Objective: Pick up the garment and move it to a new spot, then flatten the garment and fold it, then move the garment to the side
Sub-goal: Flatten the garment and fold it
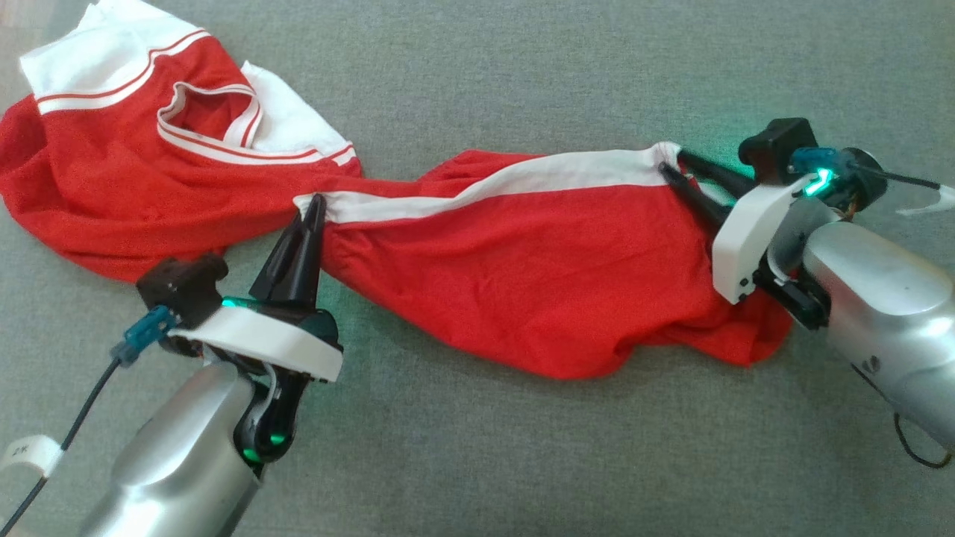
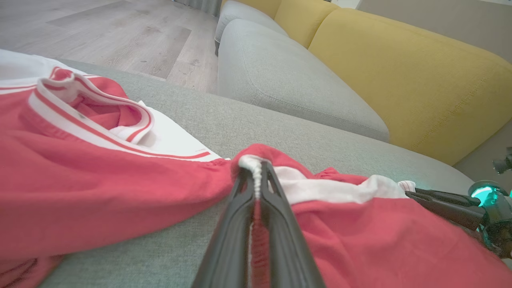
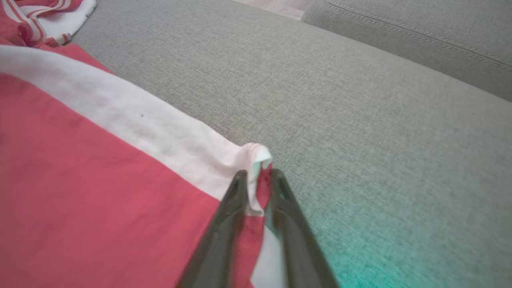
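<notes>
1. Left gripper (image 1: 317, 200) is clamping its jaws tight on the garment's (image 1: 522, 283) white hem.
2. Grey cushion (image 1: 522, 74) is lying under the whole crumpled garment.
3. Yellow backrest (image 2: 400, 72) is rising beyond the garment.
4. Right gripper (image 1: 670, 165) is straddling the garment's hem corner, jaws narrowly parted around the cloth.

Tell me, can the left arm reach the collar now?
Probably not yet: nothing blocks the collar, but the left gripper has its fingers shut on the garment at its white hem.

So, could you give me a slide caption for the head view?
Left gripper pinches the garment by its white band on the grey cushion; right gripper straddles the band's far end.
</notes>
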Robot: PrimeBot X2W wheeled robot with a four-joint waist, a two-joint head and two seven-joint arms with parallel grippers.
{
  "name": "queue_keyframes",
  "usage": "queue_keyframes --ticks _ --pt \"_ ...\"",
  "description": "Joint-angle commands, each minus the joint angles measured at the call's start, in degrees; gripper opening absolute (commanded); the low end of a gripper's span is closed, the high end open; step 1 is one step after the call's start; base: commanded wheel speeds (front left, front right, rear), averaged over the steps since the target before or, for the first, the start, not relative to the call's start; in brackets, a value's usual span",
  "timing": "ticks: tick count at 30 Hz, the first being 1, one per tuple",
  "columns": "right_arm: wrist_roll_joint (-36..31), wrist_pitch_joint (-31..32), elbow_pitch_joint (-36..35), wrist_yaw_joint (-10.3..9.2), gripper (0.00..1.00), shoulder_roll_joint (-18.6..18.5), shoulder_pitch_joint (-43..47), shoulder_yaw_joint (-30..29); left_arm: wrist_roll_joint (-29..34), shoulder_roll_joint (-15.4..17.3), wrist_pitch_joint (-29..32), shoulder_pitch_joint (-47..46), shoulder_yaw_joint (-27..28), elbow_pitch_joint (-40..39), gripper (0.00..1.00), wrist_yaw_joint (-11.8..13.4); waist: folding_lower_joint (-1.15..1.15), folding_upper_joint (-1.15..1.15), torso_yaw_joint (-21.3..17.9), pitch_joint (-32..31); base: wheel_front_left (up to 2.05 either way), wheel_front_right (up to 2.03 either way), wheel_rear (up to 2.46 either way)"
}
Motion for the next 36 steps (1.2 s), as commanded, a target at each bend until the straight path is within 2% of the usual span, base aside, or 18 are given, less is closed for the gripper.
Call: queue_keyframes --ticks 1,9,15,17,20,23,28,31,36 --pt "0.5 -0.9 -0.1 0.4 0.0 -0.1 -0.1 0.4 0.3 1.2 -0.6 -2.9 1.9 -1.2 0.0 -0.2 0.0 0.0 0.0 0.2 0.0 0.0 0.0" --pt "0.6 -7.0 1.7 0.4 0.0 -1.3 -5.5 0.7 2.2 2.5 -0.7 -7.0 2.6 -3.0 0.0 -0.9 0.0 0.0 -2.5 1.2 0.0 0.0 0.0" --pt "-1.8 -8.7 4.1 0.4 0.0 -7.1 -16.4 -3.2 6.5 2.5 4.6 -22.7 1.3 -5.4 0.0 -2.5 0.0 0.0 -8.7 3.4 0.0 0.0 0.0" --pt "-2.7 -8.8 4.3 0.4 0.0 -7.9 -18.5 -4.2 6.8 2.2 6.0 -25.5 0.9 -5.2 0.0 -3.0 0.0 0.0 -10.1 3.9 0.0 0.0 0.0" --pt "-7.2 -8.8 4.3 0.4 0.0 -9.9 -24.1 -9.0 8.4 1.3 9.6 -34.6 -0.8 -2.8 0.0 -4.1 0.0 0.0 -14.2 5.0 0.0 0.0 0.0" --pt "-11.9 -8.8 4.4 0.4 0.0 -11.7 -28.0 -15.1 10.1 -1.1 10.4 -43.8 -2.1 0.9 0.0 -4.8 0.0 0.0 -17.9 6.1 0.0 0.0 0.0" --pt "-21.1 -8.9 1.4 0.4 0.0 -14.9 -31.5 -28.3 13.8 -5.7 4.3 -55.5 -4.7 8.1 0.0 -5.3 0.0 0.0 -22.4 7.3 0.0 0.0 0.0" --pt "-26.2 -8.9 -2.4 0.4 0.0 -15.6 -29.3 -35.8 14.7 -7.0 0.8 -57.7 -5.4 11.4 0.0 -5.3 0.0 0.0 -24.0 7.2 0.0 0.0 0.0" --pt "-30.6 -8.9 -8.7 0.4 0.0 -13.8 -17.4 -43.0 14.7 -4.8 -1.1 -51.5 -7.7 10.7 0.0 -5.4 0.0 0.0 -24.4 7.1 0.0 0.0 0.0"
